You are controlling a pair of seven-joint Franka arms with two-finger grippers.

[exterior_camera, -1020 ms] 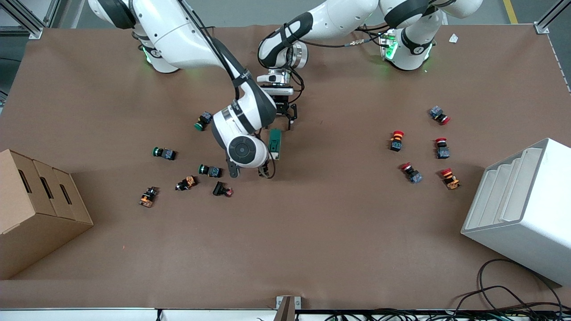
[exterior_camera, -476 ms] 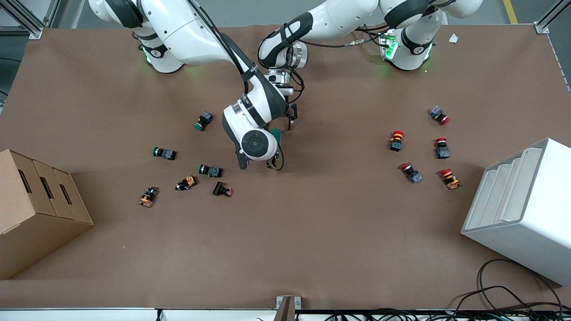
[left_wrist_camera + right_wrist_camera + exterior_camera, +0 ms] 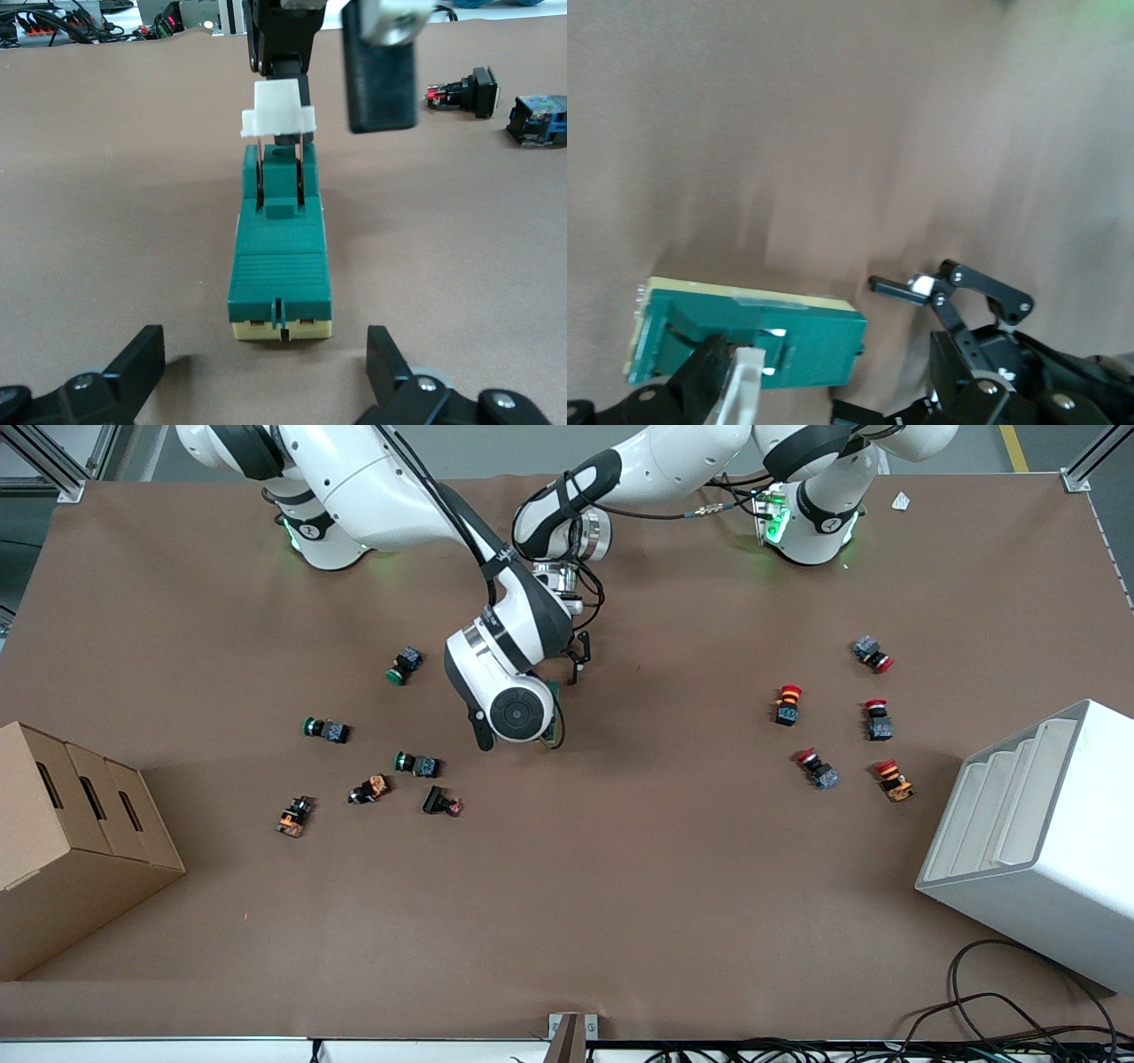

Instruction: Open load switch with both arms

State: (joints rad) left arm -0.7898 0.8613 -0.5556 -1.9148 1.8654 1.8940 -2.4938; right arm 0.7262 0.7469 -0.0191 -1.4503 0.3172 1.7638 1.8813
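Right gripper (image 3: 288,71) now over load switch (image 3: 281,266), fingers apart; left gripper (image 3: 266,367) spread wide.

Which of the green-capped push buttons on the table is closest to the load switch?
The green push button nearest the front camera, beside the black-and-pink button; the other two lie farther from the camera.

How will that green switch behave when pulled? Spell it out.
The switch looks rigid and boxy, lying flat on the table, so rolling seems unlikely. The left gripper sits open around its end, so it may slide. Its raised white lever, at the right gripper, probably pivots.
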